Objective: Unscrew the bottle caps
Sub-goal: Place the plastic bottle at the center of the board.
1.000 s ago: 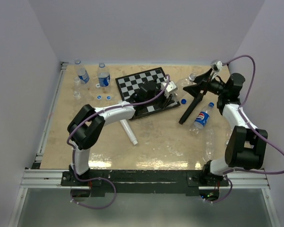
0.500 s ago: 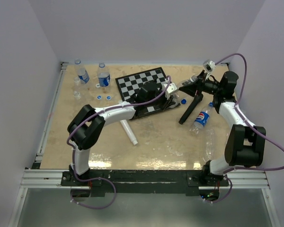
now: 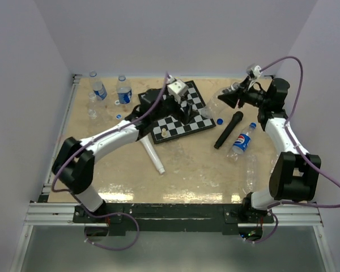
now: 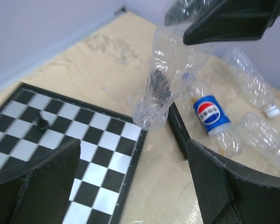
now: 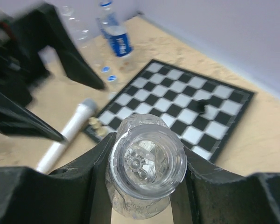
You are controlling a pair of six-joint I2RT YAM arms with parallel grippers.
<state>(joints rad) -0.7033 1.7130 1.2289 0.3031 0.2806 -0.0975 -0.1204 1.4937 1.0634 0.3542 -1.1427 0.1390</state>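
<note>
Beige speckled worktop (image 3: 187,170) carries everything in the top view. Near its far right corner the right gripper (image 3: 229,97) pinches a clear unlabelled plastic bottle (image 3: 220,101), held at a slant. A small blue screw cap (image 3: 220,120) lies loose just nearer, beside a black stick microphone (image 3: 228,130) and a lying bottle with a red-white-blue round logo (image 3: 243,139). The left gripper (image 3: 187,110) hangs over a black-and-white chessboard (image 3: 199,113). Two upright blue-labelled bottles (image 3: 123,90) stand at the far left corner.

From the left wrist, the left gripper's fingers (image 4: 42,182) stand spread wide, nothing between them, above the chessboard's corner. The clear bottle hangs from the right gripper at the top of the view, its base over the board's edge. A small white screw cap (image 4: 270,111) sits on the end of a lying clear bottle (image 4: 266,135).

From the right wrist, the bottle's mouth faces the camera, open and capless, with the fingers (image 5: 95,165) pressed against both sides of its neck.
</note>
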